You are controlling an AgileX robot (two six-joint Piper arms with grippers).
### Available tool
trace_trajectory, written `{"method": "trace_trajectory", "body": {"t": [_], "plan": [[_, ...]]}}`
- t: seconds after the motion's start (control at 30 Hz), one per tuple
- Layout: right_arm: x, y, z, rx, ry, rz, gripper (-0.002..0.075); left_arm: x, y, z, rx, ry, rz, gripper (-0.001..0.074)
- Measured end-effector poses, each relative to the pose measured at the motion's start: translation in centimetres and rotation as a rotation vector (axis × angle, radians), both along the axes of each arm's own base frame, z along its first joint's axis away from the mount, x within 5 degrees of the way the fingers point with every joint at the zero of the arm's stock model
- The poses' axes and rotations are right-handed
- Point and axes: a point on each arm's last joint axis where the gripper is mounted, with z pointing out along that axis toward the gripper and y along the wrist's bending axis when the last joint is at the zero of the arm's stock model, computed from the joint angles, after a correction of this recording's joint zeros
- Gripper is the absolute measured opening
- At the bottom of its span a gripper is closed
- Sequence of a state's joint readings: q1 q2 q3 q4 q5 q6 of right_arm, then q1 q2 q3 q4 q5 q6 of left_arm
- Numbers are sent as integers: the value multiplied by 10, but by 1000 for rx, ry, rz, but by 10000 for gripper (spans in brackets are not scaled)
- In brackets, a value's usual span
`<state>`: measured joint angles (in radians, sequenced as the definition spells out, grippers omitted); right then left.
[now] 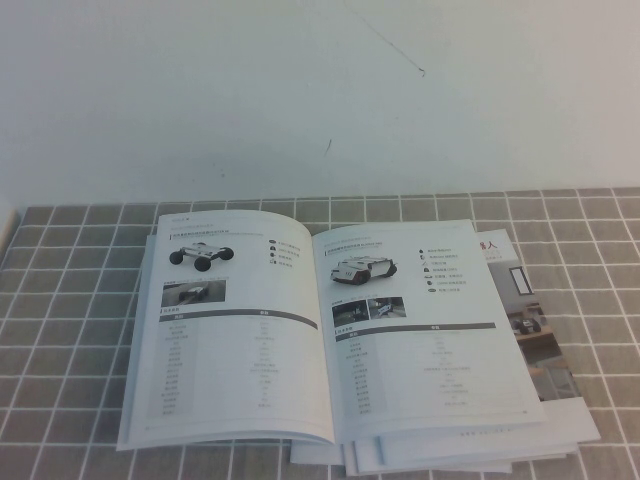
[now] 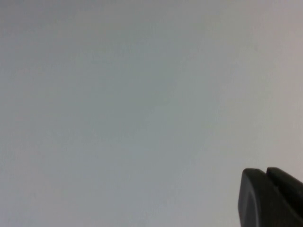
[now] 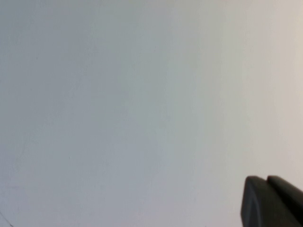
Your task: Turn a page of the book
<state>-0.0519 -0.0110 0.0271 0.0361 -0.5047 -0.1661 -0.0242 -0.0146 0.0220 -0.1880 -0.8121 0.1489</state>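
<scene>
The book [image 1: 325, 340] lies open and flat on the grey checked table cover [image 1: 70, 300] in the high view. Its right-hand page [image 1: 430, 350] shows a white boxy wheeled robot photo above a dark-barred table. The left-hand leaf [image 1: 235, 340] shows a white four-wheeled rover. Neither arm appears in the high view. My left gripper [image 2: 266, 171] shows only as two dark fingertips pressed together against a blank white wall. My right gripper [image 3: 267, 178] looks the same, shut and empty, facing the wall. The book is out of both wrist views.
Brochures with colour room photos [image 1: 535, 330] lie under the book and stick out at its right and front edges. A white wall [image 1: 300, 90] stands behind the table. A pale object [image 1: 5, 225] sits at the far left edge.
</scene>
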Motion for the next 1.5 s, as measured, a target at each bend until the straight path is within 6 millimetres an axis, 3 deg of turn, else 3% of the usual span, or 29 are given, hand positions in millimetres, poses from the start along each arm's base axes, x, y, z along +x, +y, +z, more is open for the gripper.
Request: {"method": "trace_trajectory", "body": {"t": [0.17, 0.3, 0.47, 0.57, 0.77, 0.97, 1.13, 1.37, 1.5], "plan": [[0, 0, 6, 0, 46, 4, -3, -16, 3, 11, -22, -211, 23, -4], [-6, 1, 30, 0, 54, 9, -3, -15, 3, 10, -40, -203, 6, -4], [-14, 3, 54, 1, 206, 22, -3, 5, -7, 14, -5, 150, -120, -4], [-13, 4, 65, 2, 342, 29, -3, 4, -11, 34, -67, 361, -210, -4], [17, 5, 65, 9, 741, 63, -3, 19, -12, 51, -141, 737, -229, -4], [51, 11, 59, 14, 960, 150, -3, 52, -20, 37, -232, 1022, -313, -4], [80, 19, 51, 8, 1110, 278, -3, 86, -45, 39, -183, 1229, -533, -4], [122, 39, 57, 6, 1181, 556, -3, 155, -87, 38, -53, 1444, -755, -4], [156, 41, 41, 33, 1250, 621, -3, 200, -116, 28, 10, 1535, -799, -4]]}}
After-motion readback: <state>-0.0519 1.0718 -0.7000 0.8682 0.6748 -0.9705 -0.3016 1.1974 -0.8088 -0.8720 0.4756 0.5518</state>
